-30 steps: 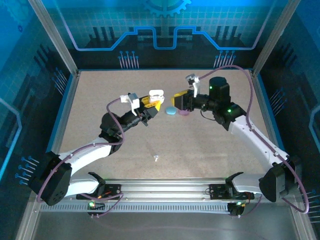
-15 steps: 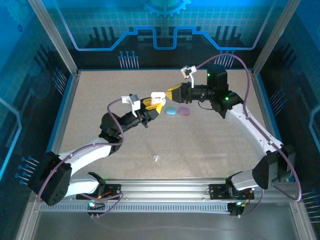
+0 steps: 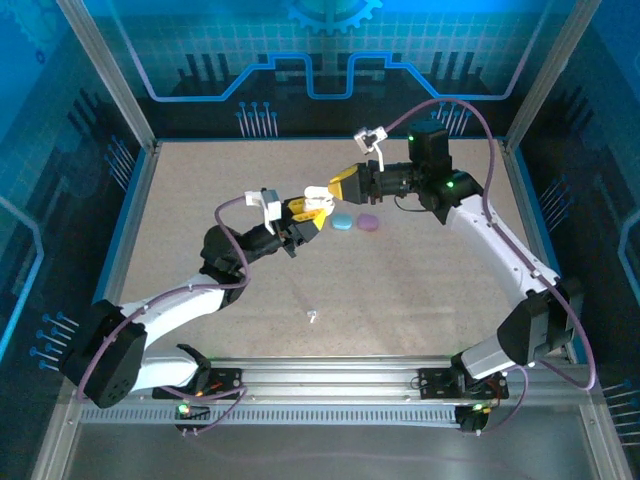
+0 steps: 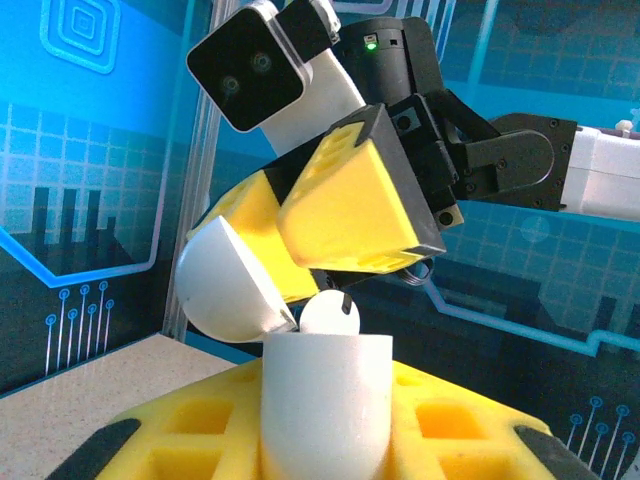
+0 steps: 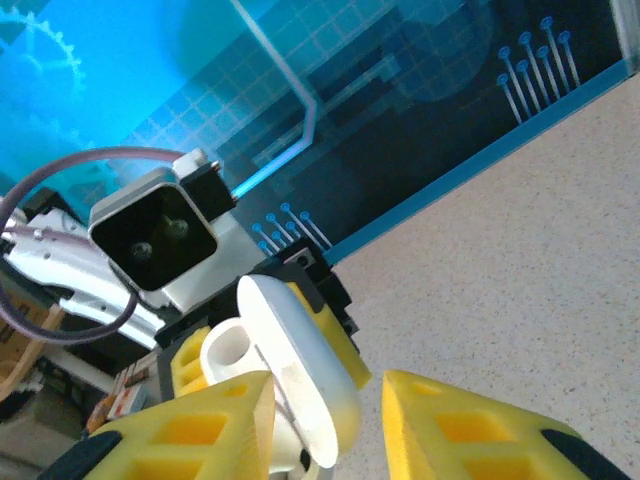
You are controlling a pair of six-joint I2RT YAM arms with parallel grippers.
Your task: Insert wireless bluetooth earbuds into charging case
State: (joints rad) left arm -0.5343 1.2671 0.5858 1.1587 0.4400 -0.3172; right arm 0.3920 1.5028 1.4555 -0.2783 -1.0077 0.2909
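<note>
My left gripper (image 3: 307, 209) is shut on the body of a white charging case (image 4: 325, 400), holding it upright above the table with its lid (image 4: 230, 285) swung open. A white earbud (image 4: 330, 315) rests in the mouth of the case. Just above it hover the yellow fingers (image 4: 350, 200) of my right gripper (image 3: 342, 187). In the right wrist view my right gripper (image 5: 325, 385) has its jaws apart, with the case lid (image 5: 300, 360) lying between them against the left finger and bare table showing through the gap. Another tiny white earbud (image 3: 313, 317) lies loose on the table near the front.
A light blue case (image 3: 342, 222) and a pink-purple case (image 3: 368, 222) lie side by side on the table, just right of my left gripper and below my right one. The table is walled by blue panels and metal posts (image 3: 100, 80).
My right gripper has risen a little and moved slightly left beside the open white case. My left gripper has barely shifted and has kept its hold on the case.
</note>
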